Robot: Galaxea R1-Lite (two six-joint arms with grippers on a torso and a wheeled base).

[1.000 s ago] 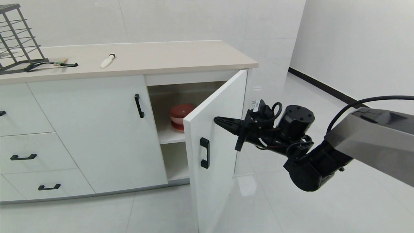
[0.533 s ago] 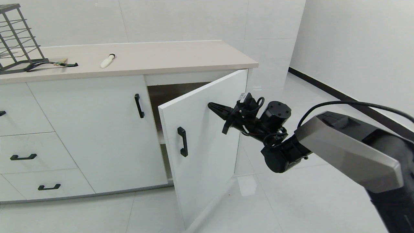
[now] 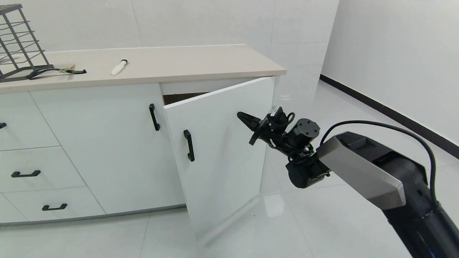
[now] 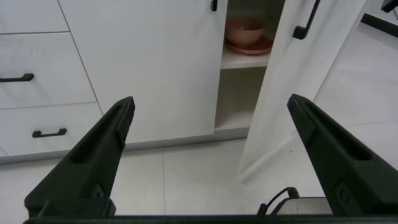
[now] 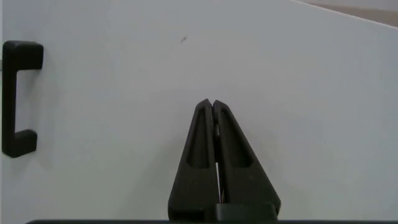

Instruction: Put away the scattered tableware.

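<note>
My right gripper (image 3: 239, 115) is shut and empty, with its tips against the outer face of the white cabinet door (image 3: 222, 150), which stands partly ajar. The right wrist view has the shut gripper (image 5: 212, 106) touching the door, its black handle (image 5: 18, 98) off to the side. My left gripper (image 4: 211, 109) hangs open and empty, low in front of the cabinet. Through the door gap, a pink bowl (image 4: 245, 30) sits on a red plate (image 4: 264, 46) on the upper shelf. On the countertop (image 3: 200, 61) lie a white-handled utensil (image 3: 119, 67) and a black-handled utensil (image 3: 57, 71).
A black wire rack (image 3: 18, 39) stands at the counter's far left. Drawers with black handles (image 3: 25, 174) sit left of the closed cabinet door (image 3: 107, 150). The white tiled floor (image 3: 304, 222) is open to the right, up to the side wall.
My right gripper has pushed the door from wide open to partly open. The bowl and plate inside are now hidden from the head view.
</note>
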